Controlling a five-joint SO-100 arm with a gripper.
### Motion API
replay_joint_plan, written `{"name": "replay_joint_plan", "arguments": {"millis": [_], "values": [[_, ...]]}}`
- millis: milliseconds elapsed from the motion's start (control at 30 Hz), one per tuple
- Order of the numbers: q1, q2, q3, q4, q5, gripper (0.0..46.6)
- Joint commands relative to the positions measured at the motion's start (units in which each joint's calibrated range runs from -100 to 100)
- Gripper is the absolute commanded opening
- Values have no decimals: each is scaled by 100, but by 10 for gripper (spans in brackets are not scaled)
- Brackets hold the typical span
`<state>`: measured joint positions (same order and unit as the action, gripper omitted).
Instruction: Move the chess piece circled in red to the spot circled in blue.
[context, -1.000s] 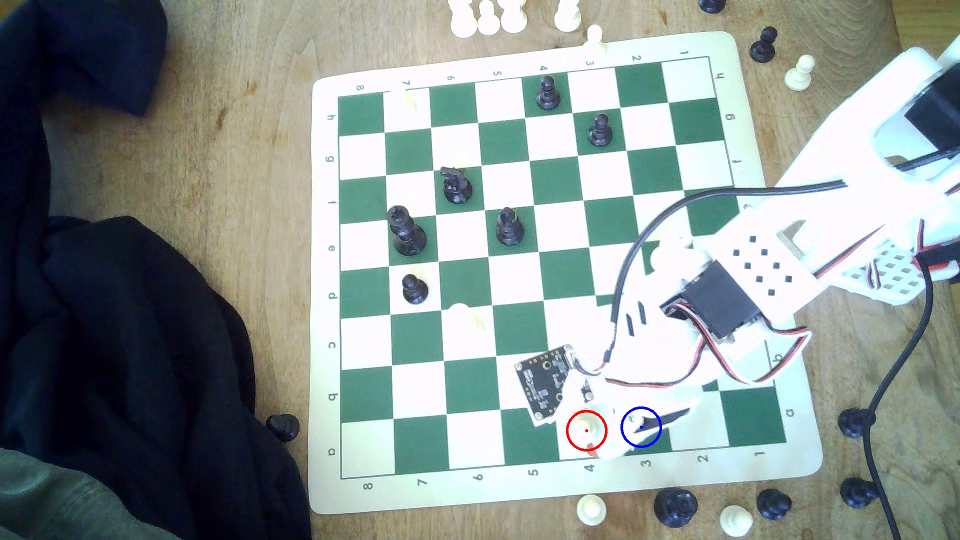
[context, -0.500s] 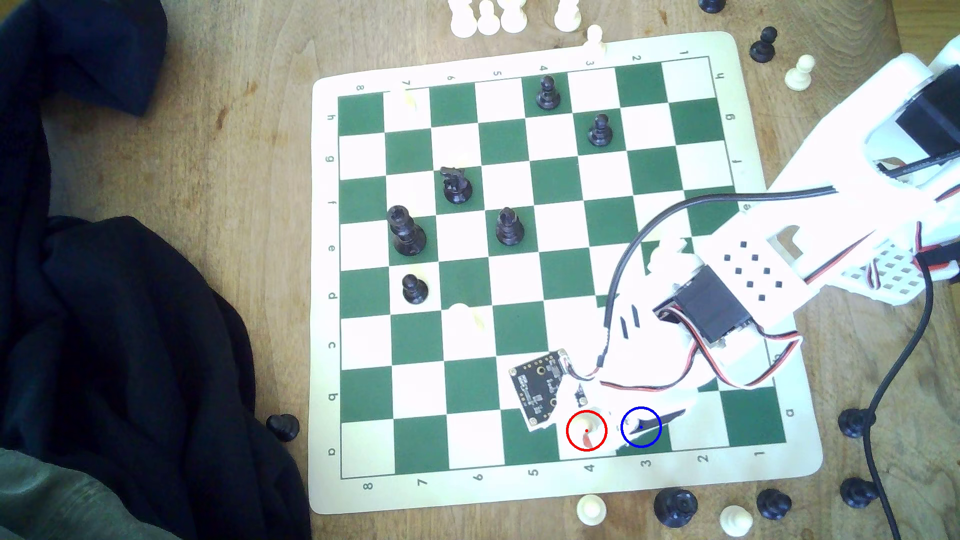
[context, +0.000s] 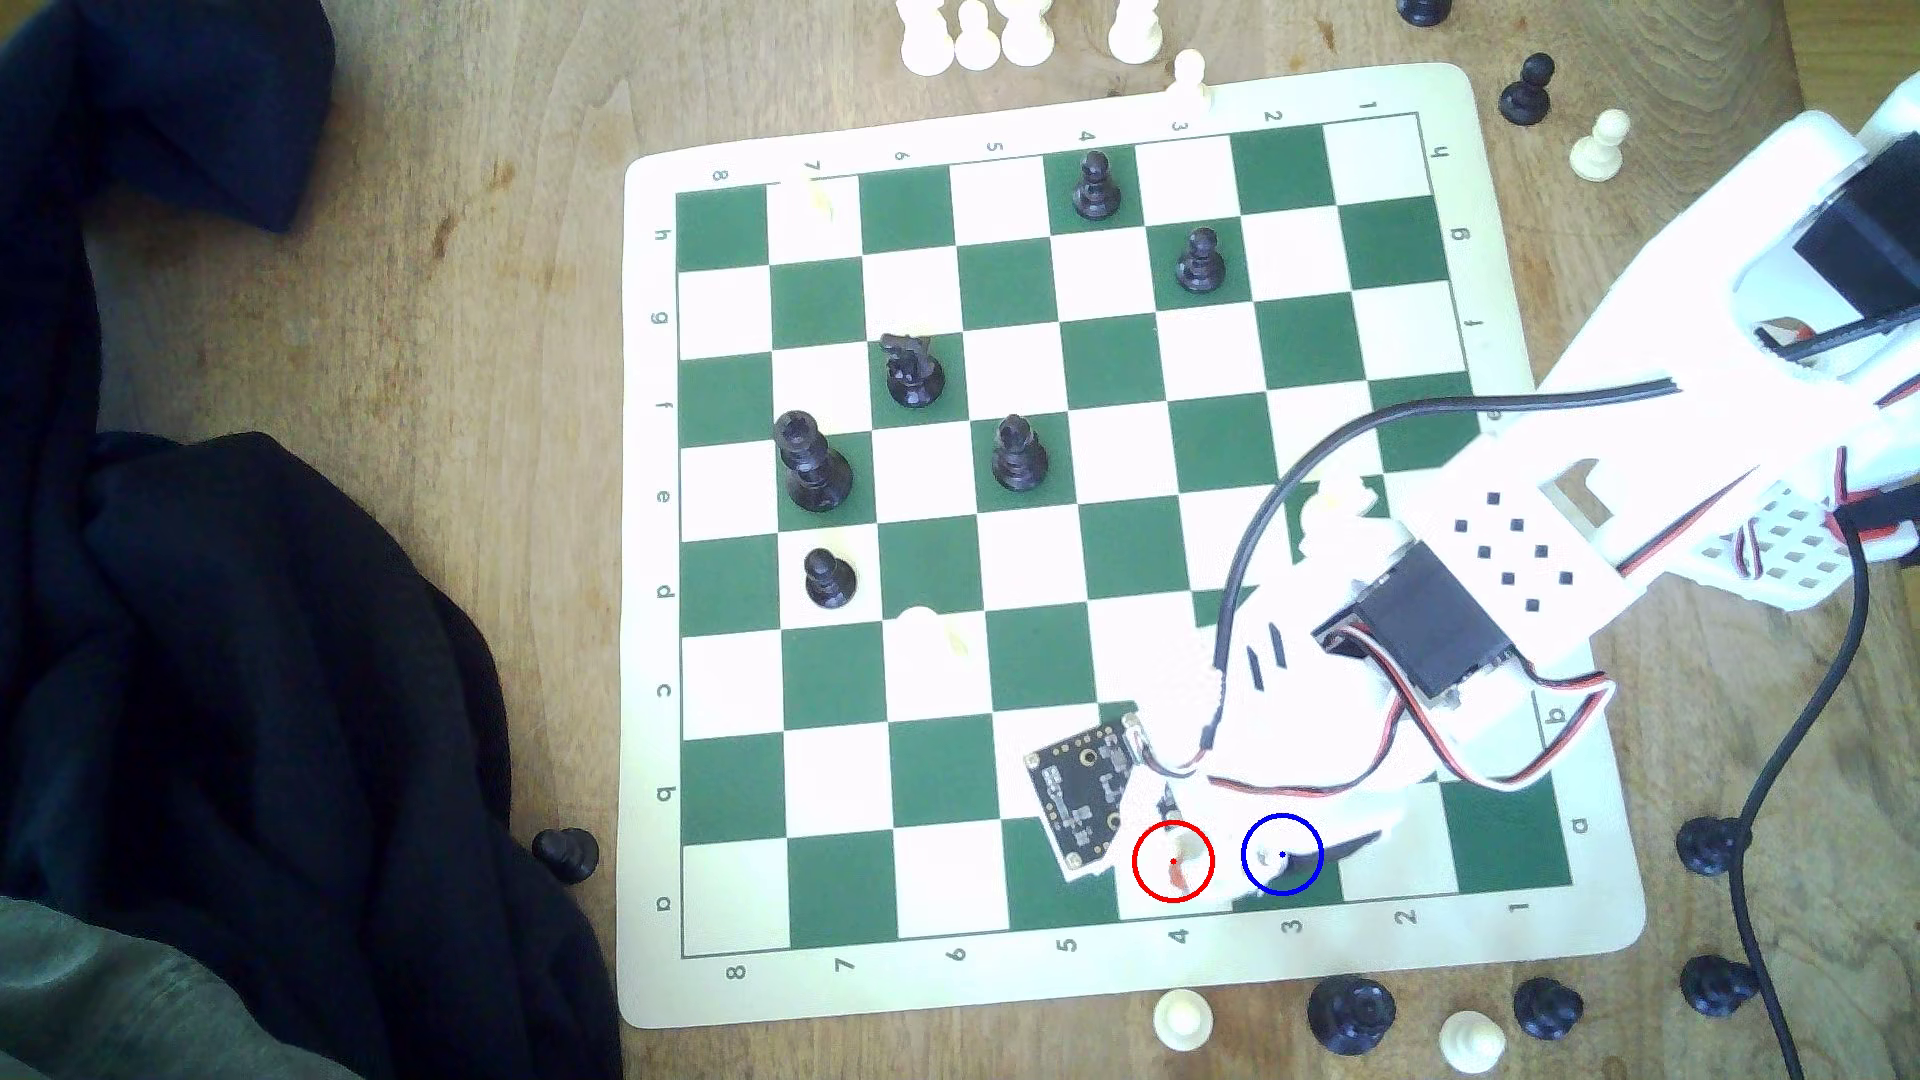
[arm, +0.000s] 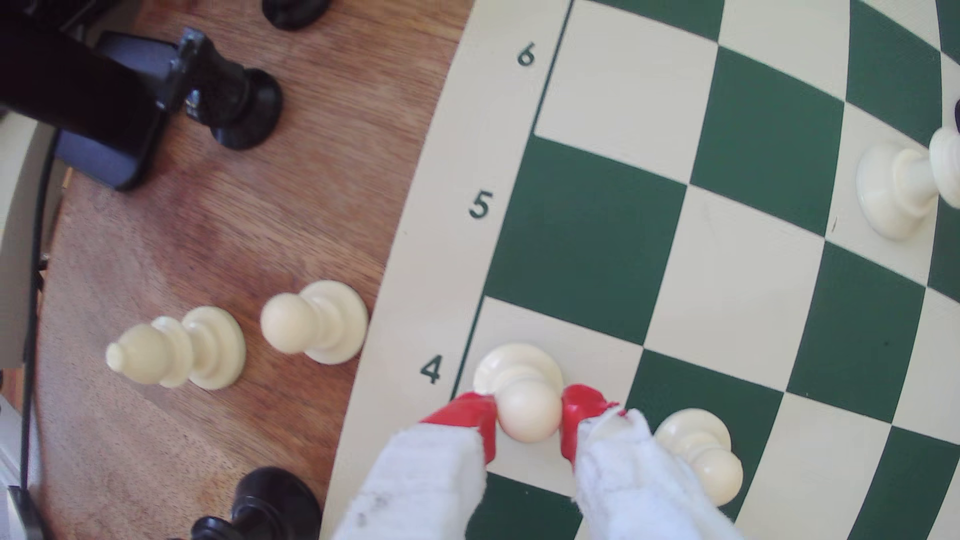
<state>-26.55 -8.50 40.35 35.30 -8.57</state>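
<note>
Claw (arm: 529, 420), red-tipped, grips the head of the pawn (arm: 522, 389) standing on the red-ringed white square at the board's (context: 727, 997) lower edge in the exterior view, beside the blue-ringed spot (context: 1299, 878).

the spot (context: 1299, 878): you see it mostly covered by the gripper (context: 1195, 867) | white piece (arm: 904, 181) beside it: head in view
</note>
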Motion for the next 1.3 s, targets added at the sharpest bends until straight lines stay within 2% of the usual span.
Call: {"name": "replay_joint_plan", "arguments": {"millis": [0,200,567,800,1267], "values": [[7,-830,-735,57,-20,10],[23,-1399,-681,467,15,10],[-399,-2537,1423,188,-15,10],[-462,-2282,1704,-66,-24,10],[-392,-1637,1767,-123,117,13]]}}
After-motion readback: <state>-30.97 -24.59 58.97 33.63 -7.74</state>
